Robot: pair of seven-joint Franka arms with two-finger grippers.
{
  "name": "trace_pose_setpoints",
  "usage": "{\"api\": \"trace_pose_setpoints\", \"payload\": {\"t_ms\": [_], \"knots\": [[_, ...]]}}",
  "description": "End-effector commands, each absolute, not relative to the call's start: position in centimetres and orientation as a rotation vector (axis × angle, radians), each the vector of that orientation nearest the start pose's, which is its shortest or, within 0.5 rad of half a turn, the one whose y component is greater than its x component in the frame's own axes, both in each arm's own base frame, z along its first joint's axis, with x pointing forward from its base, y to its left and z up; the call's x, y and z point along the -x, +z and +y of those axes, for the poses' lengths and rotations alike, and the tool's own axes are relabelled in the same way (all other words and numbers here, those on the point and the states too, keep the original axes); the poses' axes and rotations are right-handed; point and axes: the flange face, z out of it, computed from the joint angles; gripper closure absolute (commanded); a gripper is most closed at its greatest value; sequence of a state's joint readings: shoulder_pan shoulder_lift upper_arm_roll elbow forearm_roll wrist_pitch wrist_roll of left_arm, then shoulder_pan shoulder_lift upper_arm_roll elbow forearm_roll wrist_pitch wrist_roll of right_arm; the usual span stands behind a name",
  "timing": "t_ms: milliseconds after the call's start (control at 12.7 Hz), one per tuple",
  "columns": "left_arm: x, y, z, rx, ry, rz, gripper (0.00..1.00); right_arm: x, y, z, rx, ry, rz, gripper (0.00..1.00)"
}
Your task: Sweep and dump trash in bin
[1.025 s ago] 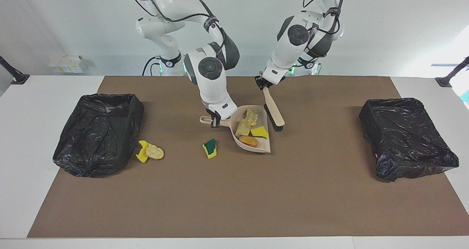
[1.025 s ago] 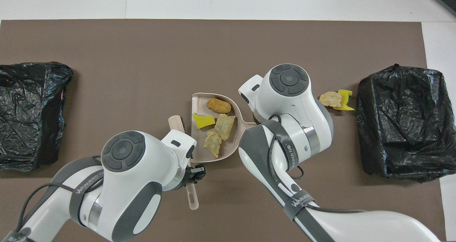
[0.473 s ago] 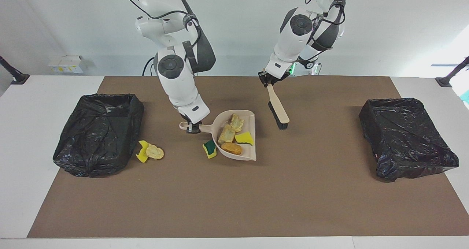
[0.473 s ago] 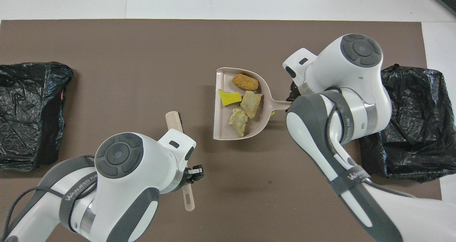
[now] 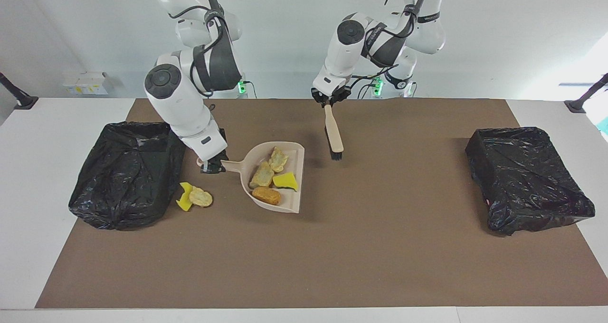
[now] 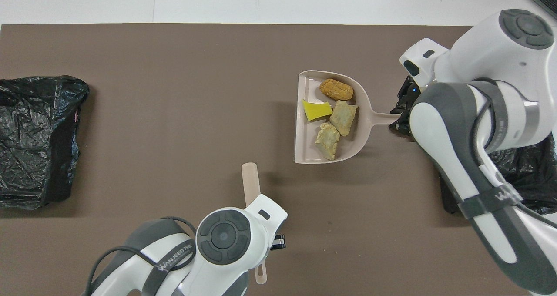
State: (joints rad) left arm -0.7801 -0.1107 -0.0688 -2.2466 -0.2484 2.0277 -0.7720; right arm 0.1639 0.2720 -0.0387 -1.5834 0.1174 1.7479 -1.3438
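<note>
Your right gripper (image 5: 212, 166) clamps the dustpan (image 5: 290, 204) handle, left gripper (image 5: 327, 102) the brush (image 5: 334, 138); trash (image 5: 266, 195) is light, loose: keep level

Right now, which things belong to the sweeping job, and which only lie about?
Job: dustpan with four trash pieces, brush, three loose pieces, nearby bin.
Lying about: second bin, white box.

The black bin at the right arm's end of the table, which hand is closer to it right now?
Right. The right hand, shut on the dustpan handle, is just beside the bin. The left hand holds the brush up over the mat's middle, well away from it.
</note>
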Motion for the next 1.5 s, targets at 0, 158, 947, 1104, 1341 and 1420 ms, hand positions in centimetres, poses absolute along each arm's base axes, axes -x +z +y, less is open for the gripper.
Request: {"api": "trace_pose_setpoints", "payload": {"t_ms": [0, 158, 947, 1104, 1341, 1420], "knots": [[-28.5, 38.3, -38.7, 3.166, 0.337, -0.031, 1.00, -62.6, 49.6, 5.0, 2.181, 0.040, -2.007, 1.00], [-26.6, 36.9, -39.5, 3.167, 0.317, -0.050, 1.00, -62.3, 50.9, 1.4, 2.185, 0.055, -2.014, 1.00], [-23.8, 32.2, -41.6, 3.154, 0.296, -0.013, 0.78, -57.4, 56.2, -15.7, 2.158, 0.142, -2.161, 1.00], [-24.6, 32.7, -41.2, 3.164, 0.290, -0.022, 0.78, -56.6, 57.7, -16.5, 2.158, 0.123, -2.190, 1.00], [-25.6, 33.2, -40.6, 3.145, 0.329, -0.050, 0.78, -56.1, 58.6, -16.8, 2.174, 0.149, -2.209, 1.00], [-26.1, 33.2, -40.4, 3.138, 0.350, -0.072, 0.78, -55.8, 58.7, -17.5, 2.189, 0.150, -2.194, 1.00]]}}
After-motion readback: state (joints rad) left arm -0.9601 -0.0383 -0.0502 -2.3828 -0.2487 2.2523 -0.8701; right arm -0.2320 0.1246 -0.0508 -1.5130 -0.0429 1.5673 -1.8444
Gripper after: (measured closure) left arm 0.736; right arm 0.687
